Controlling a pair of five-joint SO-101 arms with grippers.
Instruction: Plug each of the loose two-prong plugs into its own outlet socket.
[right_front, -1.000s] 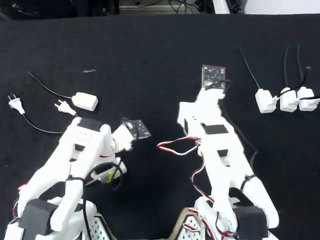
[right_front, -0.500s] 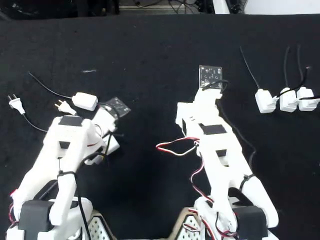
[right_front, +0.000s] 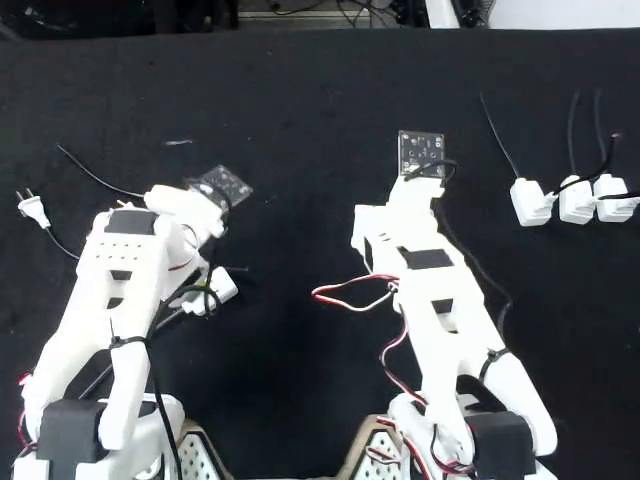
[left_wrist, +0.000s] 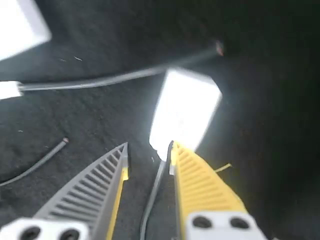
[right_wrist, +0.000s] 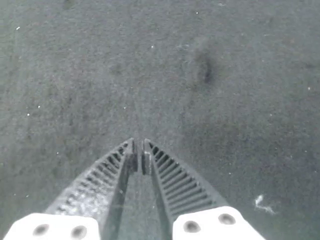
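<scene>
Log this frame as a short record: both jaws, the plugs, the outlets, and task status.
Left jaws: open, a thin cable running between them, tips close to a white box
Right jaws: shut, over bare black cloth
Loose plug: two-prong plug, far left of the table, untouched
Outlets: three white outlets in a row at far right, cords attached
Task status: the loose plug is not yet in a socket
</scene>
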